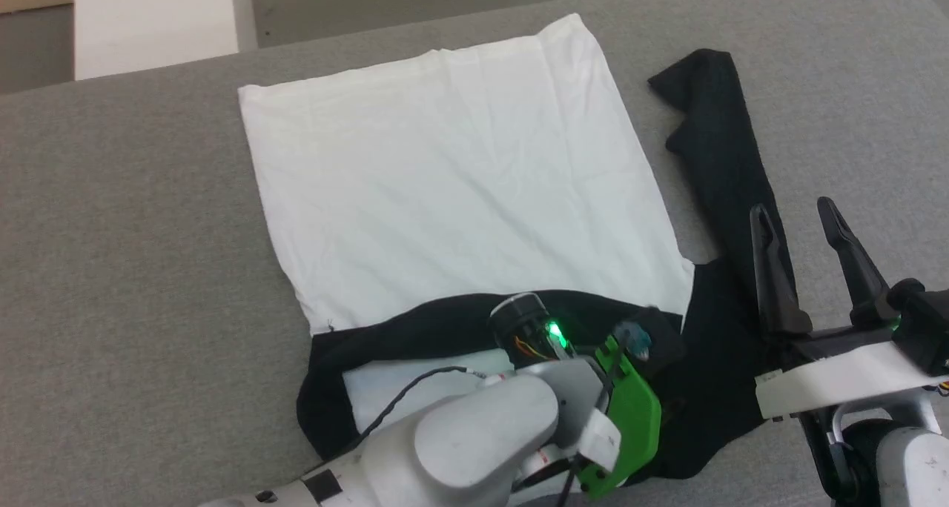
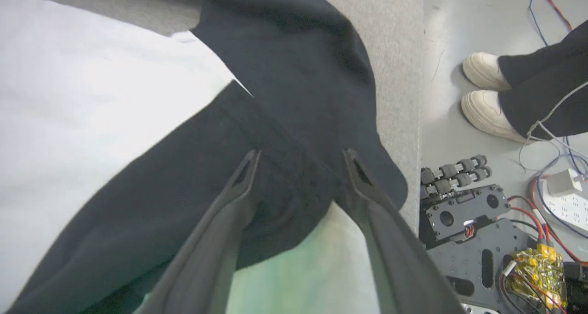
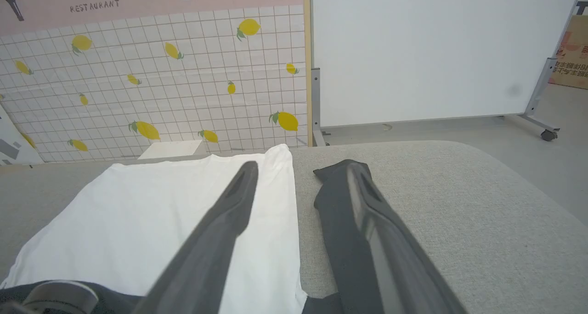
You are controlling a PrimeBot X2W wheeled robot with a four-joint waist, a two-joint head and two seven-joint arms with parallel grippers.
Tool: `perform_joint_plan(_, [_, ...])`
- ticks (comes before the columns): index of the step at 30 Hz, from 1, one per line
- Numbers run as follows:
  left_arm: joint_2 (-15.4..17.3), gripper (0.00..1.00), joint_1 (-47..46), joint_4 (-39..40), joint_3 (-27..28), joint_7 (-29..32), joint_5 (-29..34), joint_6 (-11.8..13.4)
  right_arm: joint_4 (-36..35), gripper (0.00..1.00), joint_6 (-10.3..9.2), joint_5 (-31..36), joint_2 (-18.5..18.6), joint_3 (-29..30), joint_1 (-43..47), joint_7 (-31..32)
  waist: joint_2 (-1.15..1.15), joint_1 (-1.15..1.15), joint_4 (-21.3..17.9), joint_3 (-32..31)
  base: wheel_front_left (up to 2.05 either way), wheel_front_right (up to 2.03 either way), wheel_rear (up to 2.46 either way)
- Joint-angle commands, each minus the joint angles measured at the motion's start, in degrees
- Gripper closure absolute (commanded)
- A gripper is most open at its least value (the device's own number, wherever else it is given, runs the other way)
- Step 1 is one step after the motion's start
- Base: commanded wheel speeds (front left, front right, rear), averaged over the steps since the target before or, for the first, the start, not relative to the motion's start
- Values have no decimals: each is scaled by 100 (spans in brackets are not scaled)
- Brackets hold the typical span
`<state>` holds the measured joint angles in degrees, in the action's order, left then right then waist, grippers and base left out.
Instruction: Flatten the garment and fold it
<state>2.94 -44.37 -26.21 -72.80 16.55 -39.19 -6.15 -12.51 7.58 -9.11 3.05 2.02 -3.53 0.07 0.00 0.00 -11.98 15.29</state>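
garment spread on grey worktop, white body flat | left gripper jaws apart over black shoulder cloth, gripping nothing | right gripper jaws wide above black sleeve | risk: left closing on doubled cloth may catch the white layer, dragging the body askew

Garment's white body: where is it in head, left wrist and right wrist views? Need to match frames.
Head view: white body in the centre, flat on the grey table.
Left wrist view: left side.
Right wrist view: lower left, running behind the left finger.
Shared landmark: the black shoulder band bordering the white body's near edge.
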Motion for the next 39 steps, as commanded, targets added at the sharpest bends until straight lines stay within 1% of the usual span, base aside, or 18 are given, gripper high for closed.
perform_joint_plan(1, [-6, 0, -39, 59, 97, -171, -160, 86, -27, 0, -9, 20, -16, 20, 52, 23, 0, 0, 150, -134, 0, 0, 0])
perform_joint_plan(5, [-6, 0, -113, 252, 602, -948, -621, 383, -32, 0, -9, 53, 0, 109, 91, 125, 0, 0, 303, -243, 0, 0, 0])
perform_joint_plan(7, [-4, 0, -148, 228, 986, -1480, -695, 619, 6, 0, -9, 66, 44, 168, 66, 192, 0, 0, 361, -268, 0, 0, 0])
perform_joint_plan(8, [60, 0, -148, 196, 1212, -1794, -691, 756, 45, 0, -9, 83, 80, 212, 43, 246, 0, 0, 390, -273, 0, 0, 0])
perform_joint_plan(11, [428, 0, -70, 133, 1700, -2506, -675, 989, 151, 0, -9, 93, 162, 332, -57, 404, 0, 0, 465, -253, 0, 0, 0])
perform_joint_plan(13, [776, 0, 22, 118, 2001, -2877, -607, 1177, 270, 0, -9, 91, 224, 410, -170, 505, 0, 0, 518, -212, 0, 0, 0])
perform_joint_plan(14, [959, 0, 102, 137, 2195, -2998, -595, 1267, 360, 0, -9, 88, 262, 441, -246, 576, 0, 0, 547, -175, 0, 0, 0])
perform_joint_plan(15, [1276, 0, 276, 243, 2556, -3114, -528, 1415, 596, 0, -9, 28, 328, 503, -457, 630, 0, 0, 596, -99, 0, 0, 0])
perform_joint_plan(17, [1525, 0, 495, 485, 3011, -3146, -431, 1537, 834, 0, -9, -33, 404, 570, -679, 700, 0, 0, 651, -10, 0, 0, 0])
perform_joint_plan(19, [1667, 0, 795, 899, 3584, -3151, -254, 1614, 1114, 0, -9, -106, 503, 667, -948, 777, 0, 0, 719, 103, 0, 0, 0])
perform_joint_plan(22, [1762, 0, 1341, 1429, 4400, -3153, 59, 1610, 1529, 0, -9, -218, 564, 844, -1422, 1008, 0, 0, 809, 275, 0, 0, 0])
perform_joint_plan(26, [1684, 0, 1946, 1871, 5249, -3153, 388, 1485, 2196, 0, -9, -349, 714, 1207, -2170, 1357, 0, 0, 936, 533, 0, 0, 0])
perform_joint_plan(29, [1590, 0, 2249, 2070, 5648, -3154, 636, 1345, 2691, 0, -9, -346, 826, 1484, -2712, 1628, 0, 0, 1043, 746, 0, 0, 0])
perform_joint_plan(34, [1365, 0, 2585, 2393, 6269, -3154, 985, 1110, 3456, 0, -9, -96, 990, 2025, -3603, 2091, 0, 0, 1240, 1173, 0, 0, 0])
perform_joint_plan(39, [1108, 0, 2738, 2646, 6733, -3154, 1270, 895, 3932, 0, -9, 315, 1120, 2484, -4216, 2437, 0, 0, 1439, 1541, 0, 0, 0])
